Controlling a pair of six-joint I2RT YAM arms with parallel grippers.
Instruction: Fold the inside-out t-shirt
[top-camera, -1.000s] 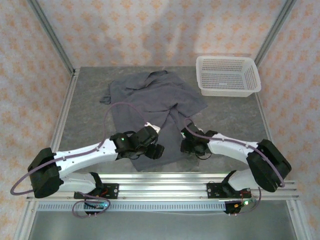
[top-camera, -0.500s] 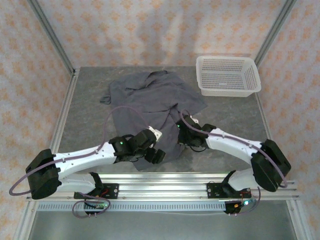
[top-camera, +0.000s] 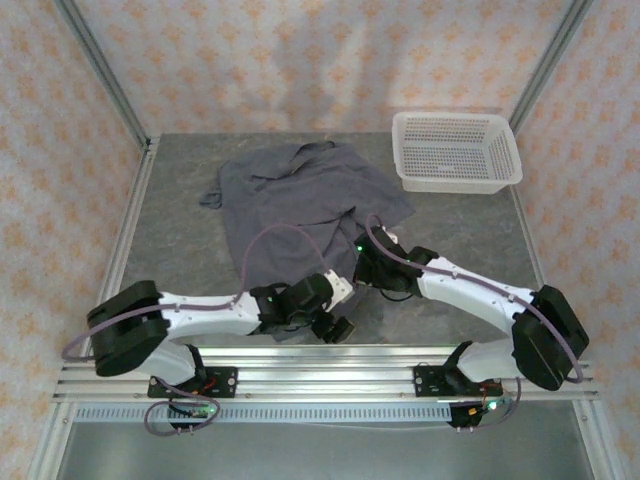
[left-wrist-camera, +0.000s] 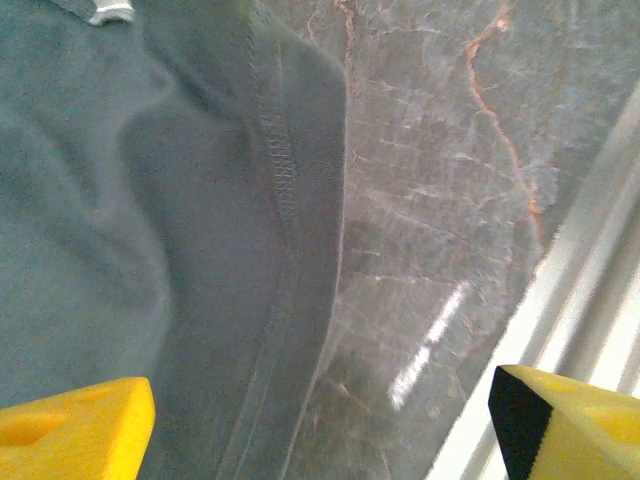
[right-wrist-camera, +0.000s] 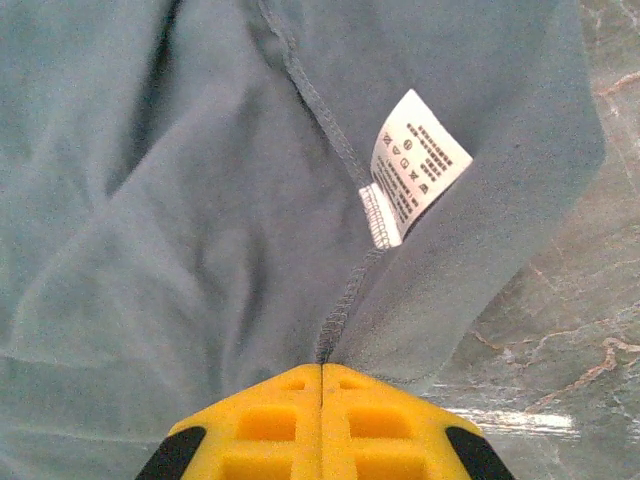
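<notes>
Right gripper (right-wrist-camera: 320, 370) now, seemingly, on t-shirt (right-wrist-camera: 150, 200)

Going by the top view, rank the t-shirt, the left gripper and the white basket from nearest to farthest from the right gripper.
1. t-shirt: pinched at its near right edge by the right gripper.
2. left gripper: close by, toward the bases and slightly left, open.
3. white basket: at the far right.
</notes>
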